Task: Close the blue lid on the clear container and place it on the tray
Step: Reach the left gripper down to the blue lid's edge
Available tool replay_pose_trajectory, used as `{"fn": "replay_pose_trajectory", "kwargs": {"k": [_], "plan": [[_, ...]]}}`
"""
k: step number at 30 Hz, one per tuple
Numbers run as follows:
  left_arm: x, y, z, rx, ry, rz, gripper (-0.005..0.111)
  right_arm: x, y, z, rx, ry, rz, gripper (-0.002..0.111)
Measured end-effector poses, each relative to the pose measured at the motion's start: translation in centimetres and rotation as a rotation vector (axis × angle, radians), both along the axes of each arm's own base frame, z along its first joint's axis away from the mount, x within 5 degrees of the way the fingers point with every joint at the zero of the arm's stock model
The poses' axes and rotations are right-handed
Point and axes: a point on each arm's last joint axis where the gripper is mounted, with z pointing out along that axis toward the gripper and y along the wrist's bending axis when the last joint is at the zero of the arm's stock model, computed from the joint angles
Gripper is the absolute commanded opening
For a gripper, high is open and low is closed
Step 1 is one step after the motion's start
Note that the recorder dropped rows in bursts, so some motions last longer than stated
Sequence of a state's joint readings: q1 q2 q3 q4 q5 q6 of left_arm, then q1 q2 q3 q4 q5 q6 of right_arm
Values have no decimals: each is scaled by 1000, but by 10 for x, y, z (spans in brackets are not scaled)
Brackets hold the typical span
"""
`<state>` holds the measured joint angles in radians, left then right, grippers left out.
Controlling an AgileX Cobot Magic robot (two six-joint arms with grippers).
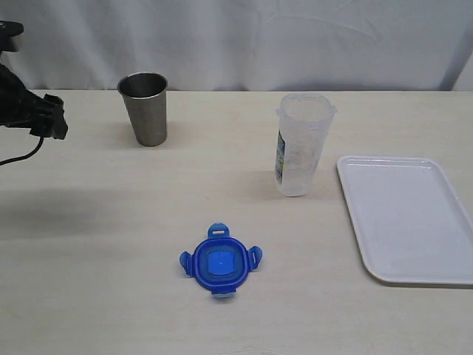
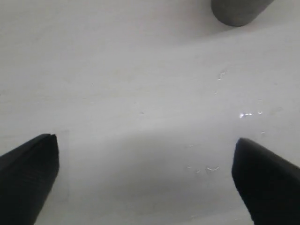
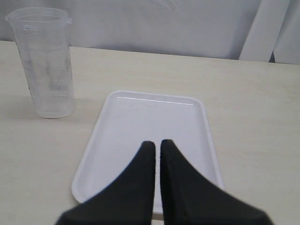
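Evidently nothing is done yet: I see the blue lid (image 1: 219,261) lying on the counter (image 1: 103,303), well apart from the uncapped clear container (image 1: 301,144) standing near the tray (image 1: 406,218). My left end effector (image 2: 144,142) is spread wide, empty; my right end effector (image 3: 154,143) is clenched, empty.

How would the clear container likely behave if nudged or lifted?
The clear container looks empty and thin-walled, so it is probably light. Tall on a narrow base, it may tip if pushed near the rim. Its smooth plastic might slip.
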<state>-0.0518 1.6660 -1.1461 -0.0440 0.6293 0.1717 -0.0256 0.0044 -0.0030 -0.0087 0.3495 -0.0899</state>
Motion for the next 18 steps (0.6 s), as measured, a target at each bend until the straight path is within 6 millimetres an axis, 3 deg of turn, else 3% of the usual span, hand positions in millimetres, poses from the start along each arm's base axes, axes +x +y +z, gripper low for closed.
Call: {"fn": "replay_pose_trajectory", "kwargs": {"k": [8,10,12,14,18], "plan": [[0,-8,-1,-95,-5,39,96,0,0,0,0,0,0,4],[-2,-9,-6,-121,11,53,80,0,0,0,0,0,0,4],[-5,-11,-13,-161,44,74,56,0,0,0,0,0,0,4],[-6,-14,-18,-184,71,81,41,0,0,0,0,0,0,4],[-8,-28,-21,-227,99,68,38,0,0,0,0,0,0,4]]}}
